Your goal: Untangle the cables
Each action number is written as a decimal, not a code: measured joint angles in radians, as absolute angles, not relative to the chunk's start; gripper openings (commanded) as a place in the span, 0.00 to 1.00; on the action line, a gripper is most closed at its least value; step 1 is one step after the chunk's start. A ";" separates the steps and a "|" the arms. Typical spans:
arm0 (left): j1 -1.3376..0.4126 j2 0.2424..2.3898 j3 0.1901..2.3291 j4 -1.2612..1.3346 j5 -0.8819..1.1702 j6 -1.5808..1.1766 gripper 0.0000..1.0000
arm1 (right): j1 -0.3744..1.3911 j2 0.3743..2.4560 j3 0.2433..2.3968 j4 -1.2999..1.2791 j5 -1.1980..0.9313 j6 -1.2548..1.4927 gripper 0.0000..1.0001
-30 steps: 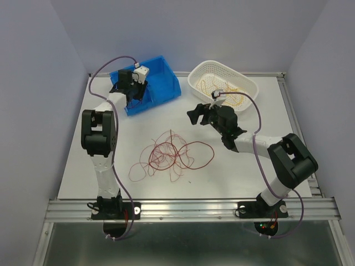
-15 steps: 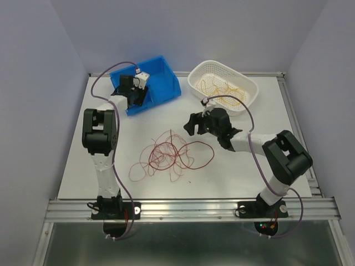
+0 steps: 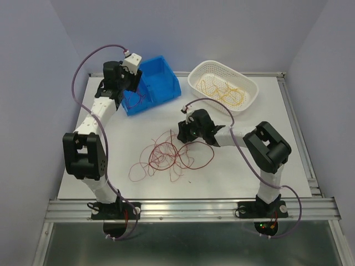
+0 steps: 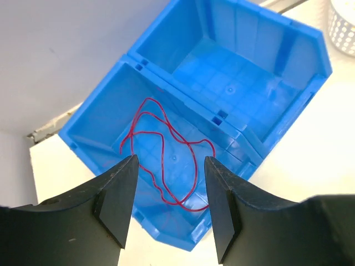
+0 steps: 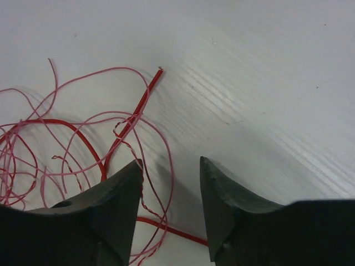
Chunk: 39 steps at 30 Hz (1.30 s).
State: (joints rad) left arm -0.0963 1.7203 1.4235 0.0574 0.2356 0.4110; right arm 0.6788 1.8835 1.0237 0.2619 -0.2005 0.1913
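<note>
Presently picking strands: right tool (image 5: 169, 166), jaws apart, empty, red cables (image 3: 166, 151) just below, next pinch one strand; left tool (image 4: 169, 160) likewise, blue bin (image 4: 249, 72) beneath.

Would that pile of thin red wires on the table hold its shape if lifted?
Probably not: the tangle of thin dark red wires lies in loose curls. Likely light, being hair-thin. Its loops cross, so one strand would probably drag others.

Robot lab cell
Plain walls (image 3: 33, 55), white table (image 3: 222, 177), left arm (image 3: 83, 155) and right arm (image 3: 269, 147) bolted to an aluminium rail (image 3: 194, 209).
</note>
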 measured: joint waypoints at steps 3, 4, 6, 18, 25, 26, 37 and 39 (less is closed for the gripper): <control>-0.096 1.651 1.380 0.063 0.249 0.412 0.62 | 0.678 1.934 1.064 0.235 -0.204 0.175 0.07; -0.096 1.636 1.364 0.062 0.254 0.412 0.62 | 0.678 1.941 1.071 0.229 -0.204 0.174 0.01; -0.096 1.605 1.333 0.061 0.262 0.413 0.62 | 0.678 1.938 1.073 0.218 -0.206 0.170 0.00; -0.168 1.303 1.033 0.104 0.456 0.456 0.69 | 0.677 1.393 0.931 0.288 -0.340 0.160 0.00; -0.207 1.195 0.920 0.179 0.698 0.487 0.73 | 0.678 1.257 0.875 0.358 -0.404 0.147 0.01; -0.208 1.195 0.917 0.186 0.720 0.490 0.73 | 0.678 1.258 0.865 0.354 -0.409 0.146 0.01; -0.231 1.196 0.876 0.226 0.913 0.516 0.75 | 0.677 1.257 0.835 0.347 -0.461 0.145 0.01; -0.241 1.196 0.865 0.235 0.939 0.517 0.76 | 0.677 1.257 0.834 0.348 -0.468 0.145 0.01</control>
State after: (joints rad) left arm -0.2413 1.1957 0.8654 0.2352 0.9386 0.5171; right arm 0.6765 1.2572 0.8345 0.3477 -0.4679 0.1452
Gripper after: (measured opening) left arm 0.747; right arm 0.022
